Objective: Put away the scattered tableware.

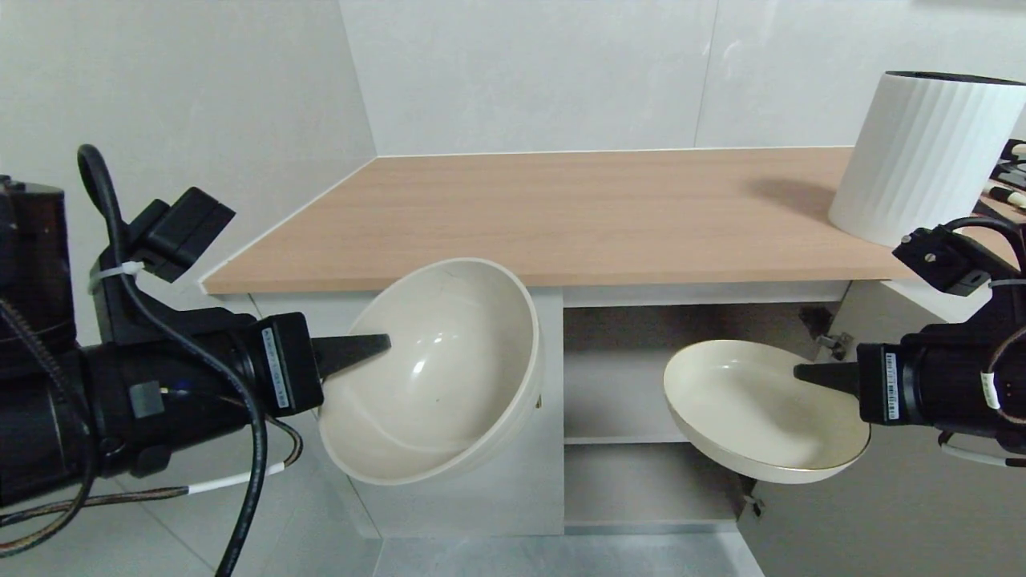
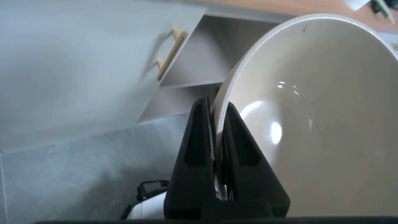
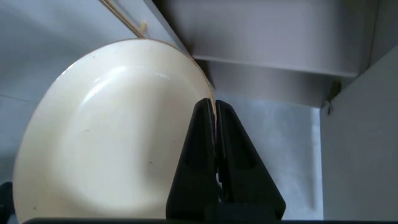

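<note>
bowl: deep cream bowl (image 1: pixel 437 377), held in the air and tipped on edge with its hollow facing the camera, in front of the closed cabinet panel left of the opening; nothing in it
left gripper: left gripper (image 1: pixel 377 344) is clamped on the bowl's left rim, one finger inside and one outside; the wrist view shows the rim (image 2: pixel 219 118) pinched between the fingers
plate: shallow cream plate (image 1: pixel 753 409), held in the air and tilted slightly, right in front of the open compartment; nothing on it
right gripper: right gripper (image 1: pixel 805 373) is closed on the plate's right rim, with the edge squeezed between the fingers in the wrist view
key relation: the open cabinet (image 1: pixel 613 439) lies behind and between the two dishes. The plate on the right arm is already in line with the opening, so it's probably the nearer one to go in; the bowl would have to shift right first
cabinet: under the wooden countertop (image 1: pixel 561 216), split into two levels by a shelf board
door: open at the right, hinges visible
other: white ribbed container (image 1: pixel 922 152) on the countertop at the far right; can't tell what's in it
</note>
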Robot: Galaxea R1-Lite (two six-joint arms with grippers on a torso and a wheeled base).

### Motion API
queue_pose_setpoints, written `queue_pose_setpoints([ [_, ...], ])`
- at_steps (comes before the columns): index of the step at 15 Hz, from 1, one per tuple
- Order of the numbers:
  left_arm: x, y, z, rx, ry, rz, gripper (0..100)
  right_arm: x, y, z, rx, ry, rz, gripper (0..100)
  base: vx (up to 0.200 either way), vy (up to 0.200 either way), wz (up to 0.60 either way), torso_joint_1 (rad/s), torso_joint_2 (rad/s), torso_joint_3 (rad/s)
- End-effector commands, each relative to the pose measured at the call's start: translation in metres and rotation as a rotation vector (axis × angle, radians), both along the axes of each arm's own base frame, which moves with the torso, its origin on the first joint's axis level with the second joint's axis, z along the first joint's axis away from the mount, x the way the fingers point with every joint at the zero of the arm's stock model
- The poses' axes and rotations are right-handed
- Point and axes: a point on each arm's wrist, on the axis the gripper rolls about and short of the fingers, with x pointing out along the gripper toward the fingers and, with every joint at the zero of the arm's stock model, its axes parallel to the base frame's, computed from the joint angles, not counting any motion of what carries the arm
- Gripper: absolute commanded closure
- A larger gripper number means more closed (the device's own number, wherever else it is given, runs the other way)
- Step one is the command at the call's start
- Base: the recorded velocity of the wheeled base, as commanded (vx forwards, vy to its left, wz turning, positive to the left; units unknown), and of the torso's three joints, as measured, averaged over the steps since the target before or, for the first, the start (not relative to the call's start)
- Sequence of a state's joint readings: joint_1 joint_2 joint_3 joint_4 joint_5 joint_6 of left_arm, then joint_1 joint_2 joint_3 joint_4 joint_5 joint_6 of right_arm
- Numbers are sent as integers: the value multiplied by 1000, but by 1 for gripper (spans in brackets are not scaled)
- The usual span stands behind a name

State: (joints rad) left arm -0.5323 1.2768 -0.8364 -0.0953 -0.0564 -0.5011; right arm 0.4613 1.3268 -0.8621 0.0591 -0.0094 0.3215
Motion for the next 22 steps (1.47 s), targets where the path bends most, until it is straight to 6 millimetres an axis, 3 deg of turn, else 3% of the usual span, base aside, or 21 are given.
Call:
queue_pose_setpoints([
  [1, 1, 0, -1, 1, 3, 0, 100, 1, 1, -3, -4, 7, 1, 100, 0, 0, 0, -124, 427, 281],
  [7, 1, -1, -3, 1, 14, -16, 100, 3, 2, -6, -13, 18, 3, 100, 0, 0, 0, -101, 417, 303],
  [16, 1, -1, -5, 1, 22, -26, 100, 11, 6, -18, -46, 62, 11, 100, 0, 0, 0, -11, 42, 34],
  [22, 3, -2, -7, 7, 32, -26, 100, 43, 22, -66, -151, 224, 35, 100, 0, 0, 0, 0, 0, 0],
])
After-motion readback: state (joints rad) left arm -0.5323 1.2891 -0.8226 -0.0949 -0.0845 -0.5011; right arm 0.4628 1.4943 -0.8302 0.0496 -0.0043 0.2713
